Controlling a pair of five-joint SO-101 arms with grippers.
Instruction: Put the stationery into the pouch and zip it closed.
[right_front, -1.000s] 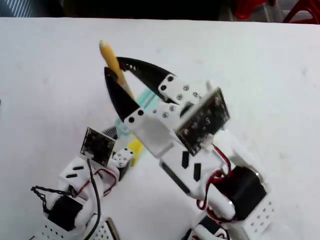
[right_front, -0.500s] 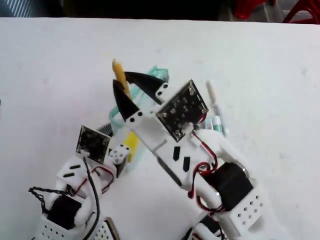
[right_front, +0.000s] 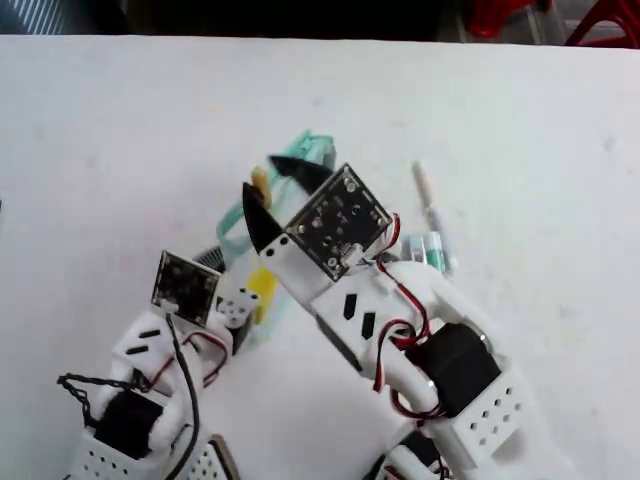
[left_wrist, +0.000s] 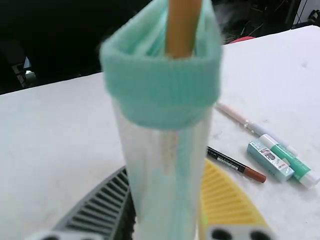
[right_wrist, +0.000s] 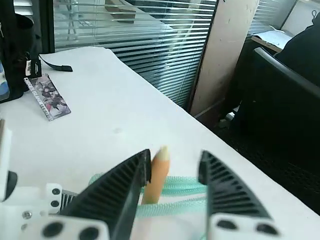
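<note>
The clear pouch (left_wrist: 160, 130) with a teal rim stands upright in my left gripper (left_wrist: 165, 200), which is shut on it between a grey finger (left_wrist: 107, 205) and a yellow one (left_wrist: 225, 200). An orange-yellow pencil (left_wrist: 182, 25) sticks down into its mouth. From above, my right gripper (right_front: 262, 177) hangs over the pouch (right_front: 232, 225) with its black fingers apart around the pencil (right_front: 259, 182). In the right wrist view the pencil (right_wrist: 157, 172) leans on one finger (right_wrist: 135, 175), clear of the other, above the teal zip (right_wrist: 175, 192).
More stationery lies on the white table (right_front: 520, 130) past the pouch: a pale pen (left_wrist: 232, 114), a black and red pencil (left_wrist: 235, 165), a teal eraser (left_wrist: 270, 160) and a teal stick (left_wrist: 292, 162). A small card (right_wrist: 47, 97) lies farther off.
My right gripper has come down and back toward the pouch. The pencil, which stood well above the fingers, has sunk into the pouch until only its tip shows. The left arm held still.
</note>
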